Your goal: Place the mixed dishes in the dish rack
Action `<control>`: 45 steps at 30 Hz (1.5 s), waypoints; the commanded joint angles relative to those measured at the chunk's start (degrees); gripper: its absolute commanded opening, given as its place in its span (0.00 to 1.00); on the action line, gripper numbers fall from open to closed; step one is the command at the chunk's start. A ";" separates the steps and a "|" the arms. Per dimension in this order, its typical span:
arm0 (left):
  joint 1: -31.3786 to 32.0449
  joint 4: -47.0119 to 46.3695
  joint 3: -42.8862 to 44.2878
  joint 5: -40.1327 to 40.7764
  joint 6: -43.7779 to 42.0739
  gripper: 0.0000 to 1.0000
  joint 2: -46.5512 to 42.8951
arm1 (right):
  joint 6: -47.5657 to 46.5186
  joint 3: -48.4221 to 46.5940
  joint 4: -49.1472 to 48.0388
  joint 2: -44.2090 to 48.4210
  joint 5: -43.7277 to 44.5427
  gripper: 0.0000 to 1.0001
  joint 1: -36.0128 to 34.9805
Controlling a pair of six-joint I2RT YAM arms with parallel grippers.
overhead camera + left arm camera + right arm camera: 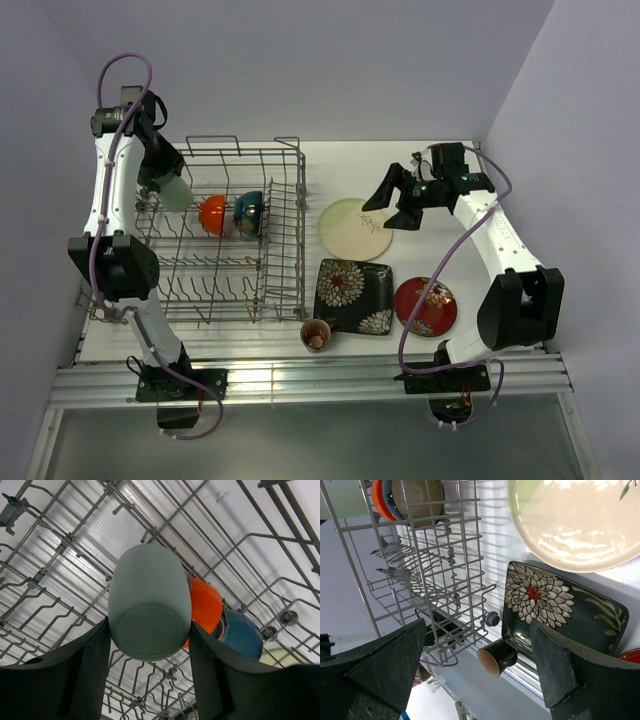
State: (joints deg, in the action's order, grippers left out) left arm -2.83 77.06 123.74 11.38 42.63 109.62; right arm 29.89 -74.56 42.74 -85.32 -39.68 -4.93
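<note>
The grey wire dish rack (225,235), a large rectangular grid with raised sides and upright tines, fills the left half of the white table (400,160). Right of it lie a smooth pale round plate (355,228), a glossy black square floral plate (353,296) and a red floral plate (426,306) toward the near right corner. Rounded orange (212,212) and dark blue (249,212) bowls stand side by side inside the rack. The left gripper (149,630) clamps a matte pale green cup (149,595) over the rack's far left corner. The right gripper (392,208) hangs wide open and empty by the round plate. A small brown cup (317,334) sits at the near edge.

Here's pale green cup (150,607) over grey wire rack (285,230); orange bowl (211,212), blue bowl (249,210) inside; cream plate (355,228), black plate (353,296), red plate (425,306), brown cup (317,334) outside.
</note>
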 commanded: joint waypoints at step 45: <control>4.30 -11.31 -4.37 -19.80 5.62 0.99 -11.79 | -8.45 1.08 18.60 5.51 15.67 0.83 -26.42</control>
State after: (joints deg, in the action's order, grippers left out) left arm -1.83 70.13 122.45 0.51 46.46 104.68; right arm 21.26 -76.51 57.67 -84.33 -27.99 -26.70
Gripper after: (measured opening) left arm 0.992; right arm 0.842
